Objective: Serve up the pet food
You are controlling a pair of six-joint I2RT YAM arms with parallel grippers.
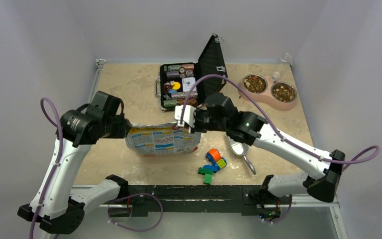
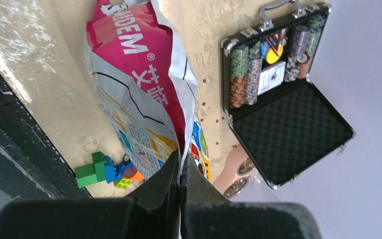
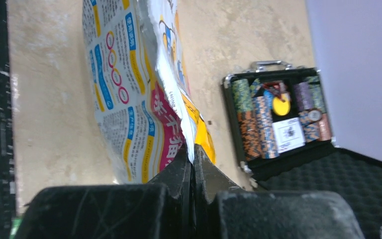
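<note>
Being pinched tight at both ends by the left gripper [image 2: 180,164] and right gripper [image 3: 193,152], the bag [image 1: 161,142] could be torn if pulled hard. Some pet food [image 1: 255,83] is seen in the far bowls [image 1: 278,103].

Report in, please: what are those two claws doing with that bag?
Left gripper shut on one end of food bag; right gripper shut on the other. Bag held up between them. Kibble in both bowls. Scoop under right arm.
</note>
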